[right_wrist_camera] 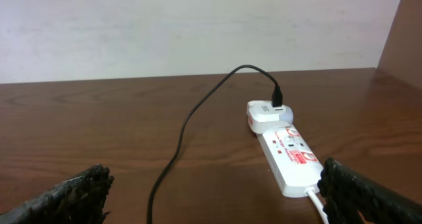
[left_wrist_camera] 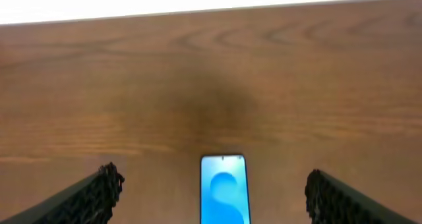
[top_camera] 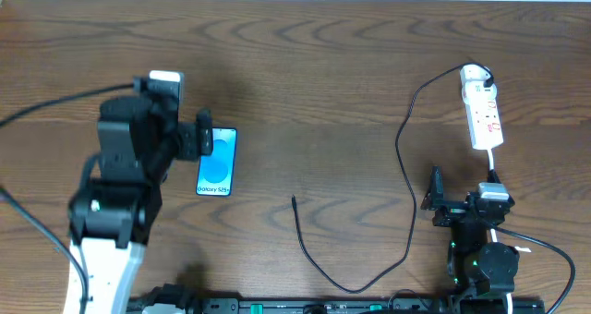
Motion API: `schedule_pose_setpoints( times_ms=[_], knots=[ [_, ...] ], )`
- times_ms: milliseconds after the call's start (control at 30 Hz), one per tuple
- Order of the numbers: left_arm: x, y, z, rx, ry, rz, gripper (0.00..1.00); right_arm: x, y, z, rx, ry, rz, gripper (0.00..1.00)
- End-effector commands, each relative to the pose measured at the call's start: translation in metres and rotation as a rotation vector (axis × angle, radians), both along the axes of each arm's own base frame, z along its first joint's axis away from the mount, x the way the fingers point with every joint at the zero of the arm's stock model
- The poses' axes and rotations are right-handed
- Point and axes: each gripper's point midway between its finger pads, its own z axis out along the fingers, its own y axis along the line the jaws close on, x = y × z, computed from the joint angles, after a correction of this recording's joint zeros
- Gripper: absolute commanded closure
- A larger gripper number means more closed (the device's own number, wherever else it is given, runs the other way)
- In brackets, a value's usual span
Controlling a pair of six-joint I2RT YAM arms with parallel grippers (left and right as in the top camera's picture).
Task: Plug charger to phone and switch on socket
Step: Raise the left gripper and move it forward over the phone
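The wooden table [top_camera: 323, 65] fills the overhead frame and carries no box, tray or other container. The nearest thing to one is the socket's top outlet, which holds a rounded white adapter [right_wrist_camera: 267, 113].

The left gripper [top_camera: 203, 137], left of centre, stands spread wide and holds nothing. In its wrist view the phone lies on the wood between and beyond its fingers. The right gripper [right_wrist_camera: 214, 184], at the lower right of the overhead frame, is likewise fully spread and empty, facing the socket.

The charger [top_camera: 406, 166] runs from the adapter at upper right, down the right of centre, and loops along the lower edge. It looks light and limp, so it would likely sag and trail. It is best pinched just behind its stiff end.

The socket [top_camera: 484, 115] lies at the upper right. It is rigid plastic, light enough to slide when a switch is pressed.

The phone [top_camera: 218, 162] lies flat, screen up, left of centre. It looks smooth, slippery and breakable, so it should be steadied by its long edges.

The plug tip [top_camera: 294, 199] rests just below centre, well apart from the phone.
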Motion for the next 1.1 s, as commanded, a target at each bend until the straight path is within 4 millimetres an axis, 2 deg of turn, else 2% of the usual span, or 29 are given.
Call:
schedule_pose_setpoints(
  times_ms=[0,333,500,800,1067],
  knots=[
    [0.014,-0.006,0.013,0.009,0.025,-0.031,0.09,0.000,0.000,0.000,0.012,-0.003,-0.005,0.01],
    [0.038,-0.013,0.024,0.011,0.144,-0.063,0.09,0.000,0.000,0.000,0.012,-0.003,-0.005,0.01],
    [0.043,-0.013,0.008,0.019,0.273,-0.063,0.09,0.000,0.000,0.000,0.012,-0.003,-0.005,0.01],
    [0.043,-0.014,-0.038,0.033,0.448,-0.065,0.09,0.000,0.000,0.000,0.012,-0.003,-0.005,0.01],
    [0.042,-0.013,-0.045,0.034,0.479,-0.064,0.09,0.000,0.000,0.000,0.012,-0.003,-0.005,0.01]
  ],
)
